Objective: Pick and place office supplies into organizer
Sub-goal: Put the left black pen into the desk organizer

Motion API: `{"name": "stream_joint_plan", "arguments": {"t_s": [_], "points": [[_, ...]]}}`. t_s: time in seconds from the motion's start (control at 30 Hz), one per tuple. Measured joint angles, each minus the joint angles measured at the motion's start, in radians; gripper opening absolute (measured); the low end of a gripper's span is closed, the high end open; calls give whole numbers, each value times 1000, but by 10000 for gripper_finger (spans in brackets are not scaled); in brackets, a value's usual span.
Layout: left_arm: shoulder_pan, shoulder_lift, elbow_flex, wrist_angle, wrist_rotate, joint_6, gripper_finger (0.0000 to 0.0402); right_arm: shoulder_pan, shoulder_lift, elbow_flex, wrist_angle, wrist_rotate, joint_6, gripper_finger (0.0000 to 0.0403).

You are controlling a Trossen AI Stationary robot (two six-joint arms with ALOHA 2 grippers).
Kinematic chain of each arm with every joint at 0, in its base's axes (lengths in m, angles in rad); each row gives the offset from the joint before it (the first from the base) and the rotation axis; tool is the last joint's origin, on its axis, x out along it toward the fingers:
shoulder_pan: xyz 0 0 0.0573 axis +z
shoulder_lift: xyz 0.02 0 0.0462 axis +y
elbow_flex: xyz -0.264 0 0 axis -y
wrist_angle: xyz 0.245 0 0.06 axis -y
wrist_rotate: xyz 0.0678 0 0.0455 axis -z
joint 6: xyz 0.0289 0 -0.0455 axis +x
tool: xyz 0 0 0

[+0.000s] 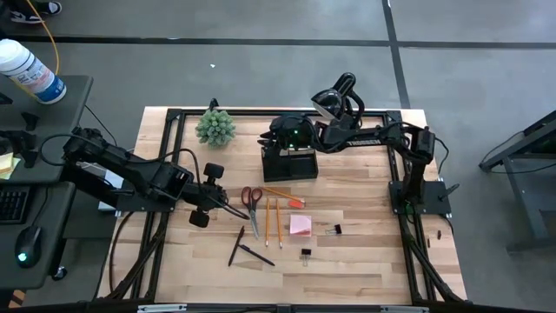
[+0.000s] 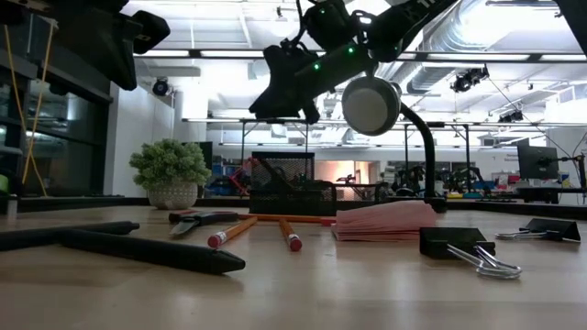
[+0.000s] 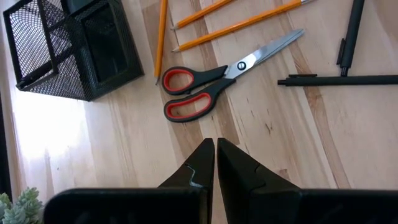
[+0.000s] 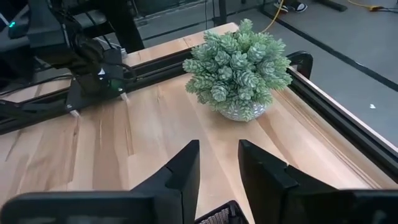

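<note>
The red-handled scissors (image 1: 252,207) (image 3: 211,87) lie flat on the table, handles toward the organizer (image 1: 291,162) (image 3: 68,50), a black mesh tray. Pencils (image 1: 273,222), two black pens (image 1: 248,250), a pink sticky pad (image 1: 301,226) and binder clips (image 1: 334,229) lie nearby. My left gripper (image 1: 233,210) (image 3: 215,146) is shut and hovers just short of the scissors' handles, left of them. My right gripper (image 1: 265,136) (image 4: 219,155) is open, raised over the organizer's far left corner and facing the plant.
A green spiky plant (image 1: 215,127) (image 4: 239,68) stands at the far left of the table. A black desk lamp (image 1: 334,100) (image 2: 371,105) stands at the back, to the right of the organizer. A black frame (image 1: 174,115) rims the table.
</note>
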Motion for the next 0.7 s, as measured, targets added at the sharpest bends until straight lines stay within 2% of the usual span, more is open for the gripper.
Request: {"name": "stream_joint_plan", "arguments": {"t_s": [0.2, 0.33, 0.53, 0.7], "points": [[0, 0, 0, 2, 1, 9, 10, 2, -33, 74, -133, -85, -73, 92], [0, 0, 0, 2, 4, 9, 10, 21, -43, 160, -386, -129, -204, 84], [1, 0, 0, 14, 36, 10, 10, 70, -43, 281, -798, -133, -338, 85], [1, 0, 0, 47, 57, 21, 10, 124, -44, 327, -966, -191, -340, 81]]}}
